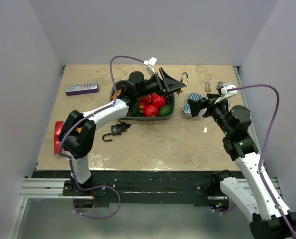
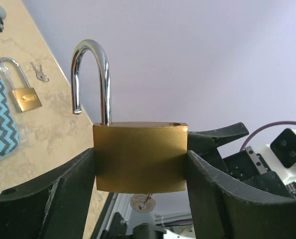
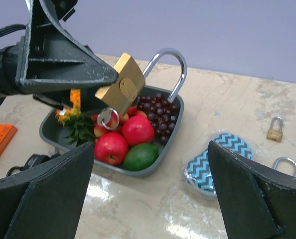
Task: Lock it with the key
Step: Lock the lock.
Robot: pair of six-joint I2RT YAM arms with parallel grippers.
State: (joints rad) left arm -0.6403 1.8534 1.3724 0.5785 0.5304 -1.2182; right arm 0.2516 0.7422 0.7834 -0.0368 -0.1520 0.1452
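The left end effector (image 1: pixel 172 85) pinches the rectangular brass padlock (image 2: pixel 139 157) by its body, raised off the desk (image 1: pixel 188 144) beside the dark grey fruit tray (image 3: pixel 153 169). The padlock's chromed steel shackle (image 2: pixel 95 74) stands open, and the small silver key (image 3: pixel 108 118) sits in the keyway. The right end effector (image 1: pixel 197 106) is spread wide and empty, facing the padlock. By this evidence, pick-up and key insertion are done. Closing the shackle and turning the key are left.

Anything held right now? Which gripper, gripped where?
Left gripper clamps the brass padlock by its body's side edges, shackle open, key in it. Right gripper open, empty.
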